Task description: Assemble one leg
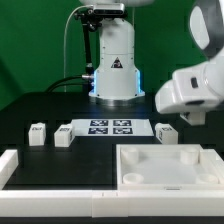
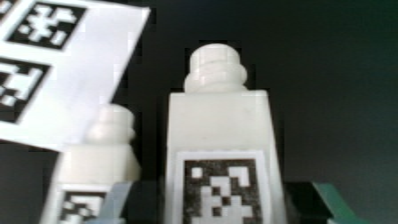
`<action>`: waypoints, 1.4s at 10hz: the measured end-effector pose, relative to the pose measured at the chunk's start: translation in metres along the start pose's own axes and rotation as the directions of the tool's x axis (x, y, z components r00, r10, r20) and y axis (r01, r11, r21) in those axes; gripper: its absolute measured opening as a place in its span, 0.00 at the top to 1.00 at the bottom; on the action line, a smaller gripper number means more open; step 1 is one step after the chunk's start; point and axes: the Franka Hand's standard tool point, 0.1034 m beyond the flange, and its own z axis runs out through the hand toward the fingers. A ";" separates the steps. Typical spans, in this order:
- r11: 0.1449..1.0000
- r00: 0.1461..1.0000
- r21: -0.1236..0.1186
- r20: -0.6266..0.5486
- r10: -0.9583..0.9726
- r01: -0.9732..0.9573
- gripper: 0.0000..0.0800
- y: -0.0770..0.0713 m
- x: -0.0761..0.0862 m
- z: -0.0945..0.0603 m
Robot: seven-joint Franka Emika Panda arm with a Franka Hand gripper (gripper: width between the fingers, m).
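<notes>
grasp step: gripper (image 1: 180,116) sits low at the exterior view's right, beside marker board (image 1: 109,127), straddling leg (image 2: 221,130). leg is clamped. next: lift, carry to tray (image 1: 150,180) corner.

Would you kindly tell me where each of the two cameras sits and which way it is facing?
Exterior view: off the arm, across the table from the robot's base, facing it over the tray, marker board and legs; the gripper shows at the exterior view's right.
Wrist view: on the wrist, close on two legs; the gripper fingers show at the bottom.
Shared: legs and the marker board.
</notes>
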 end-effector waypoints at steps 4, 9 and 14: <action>1.000 0.990 0.008 -0.141 0.010 -0.009 0.64 0.001 0.007 -0.005; 0.999 0.842 0.037 -0.538 0.036 -0.019 0.64 0.013 0.009 -0.027; 0.996 0.425 0.093 -0.901 0.082 0.005 0.64 0.032 0.011 -0.068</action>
